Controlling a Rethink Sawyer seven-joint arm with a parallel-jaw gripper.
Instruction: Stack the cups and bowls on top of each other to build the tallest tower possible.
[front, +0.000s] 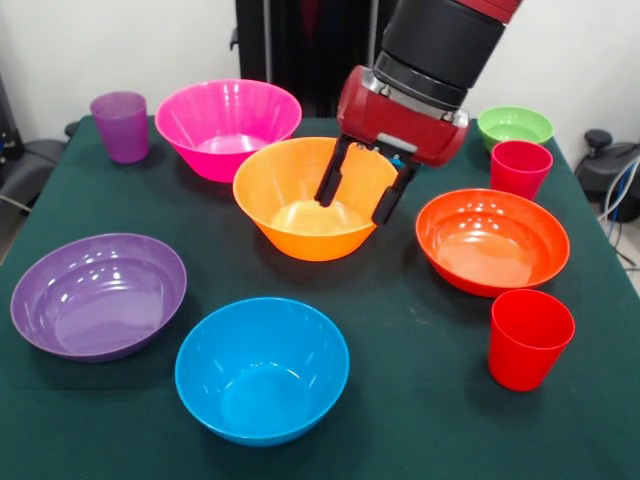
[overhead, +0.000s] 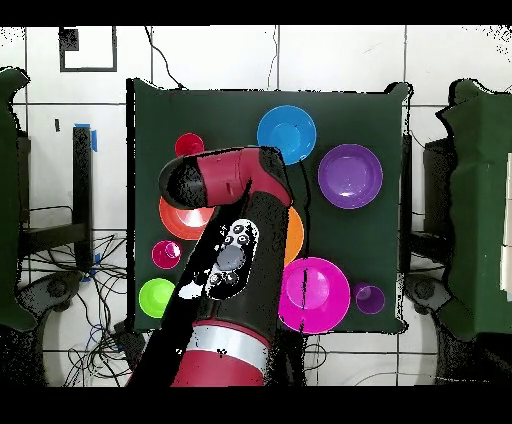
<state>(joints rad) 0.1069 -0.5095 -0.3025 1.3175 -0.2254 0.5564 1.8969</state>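
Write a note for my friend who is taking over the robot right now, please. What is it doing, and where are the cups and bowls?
Gripper: open, empty, fingers hanging over the orange bowl, one on each side of its right-hand rim.
Places below are as the front view shows them.
Bowls, all standing apart on the green table: pink bowl far left, green bowl far right, red-orange bowl right, purple bowl near left, blue bowl nearest.
Cups: purple cup at the far left corner, two red cups on the right.
Done: nothing stacked.
Left: the whole tower.
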